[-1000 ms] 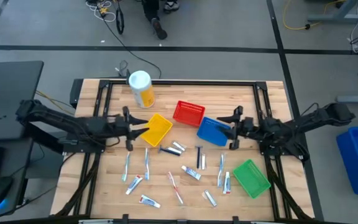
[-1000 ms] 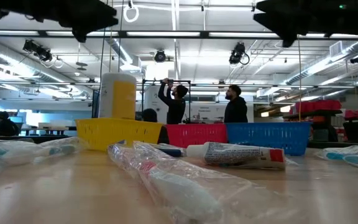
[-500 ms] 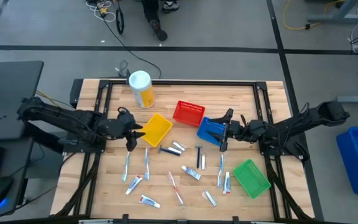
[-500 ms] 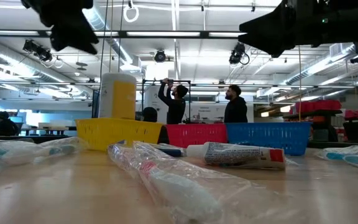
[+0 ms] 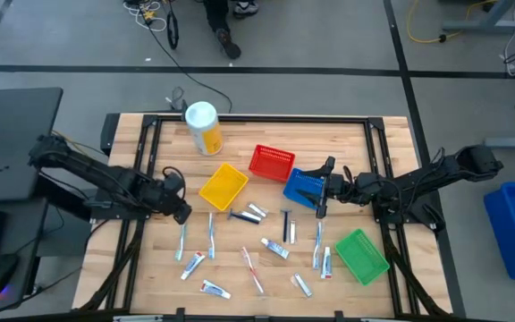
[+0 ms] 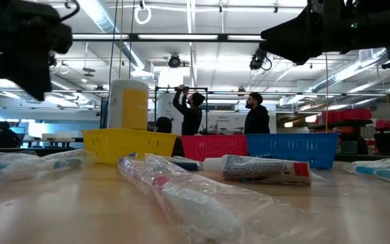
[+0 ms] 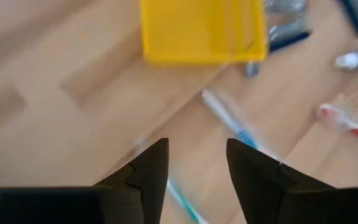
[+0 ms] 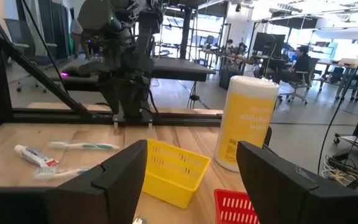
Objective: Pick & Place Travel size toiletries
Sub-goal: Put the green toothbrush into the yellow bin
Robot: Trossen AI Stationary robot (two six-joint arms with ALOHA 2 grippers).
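The travel size toiletries lie loose on the near half of the wooden table: toothbrushes [image 5: 182, 240], small white tubes [image 5: 275, 249] and a dark razor [image 5: 286, 221]. My left gripper [image 5: 179, 215] is open, points down and hovers just above the leftmost toothbrushes. In its wrist view, the open left gripper [image 7: 197, 158] frames a pale-blue toothbrush [image 7: 227, 117] lying flat below. My right gripper [image 5: 322, 190] is open and held high over the blue basket's near-right edge; it shows as open in its wrist view [image 8: 191, 148] too. Nothing is held.
Yellow basket [image 5: 223, 186], red basket [image 5: 271, 162] and blue basket [image 5: 300, 186] sit mid-table. A green basket [image 5: 361, 256] is near the right front. A tall white-and-yellow canister [image 5: 203, 127] stands at the far edge. People stand in the room beyond [image 6: 256, 115].
My left gripper drew back from the yellow basket toward the table's left and near edges, tipped to point downward and came down over the leftmost toothbrushes. My right gripper shifted slightly toward the table's left and dropped a little early on, then held still. No toiletry moved.
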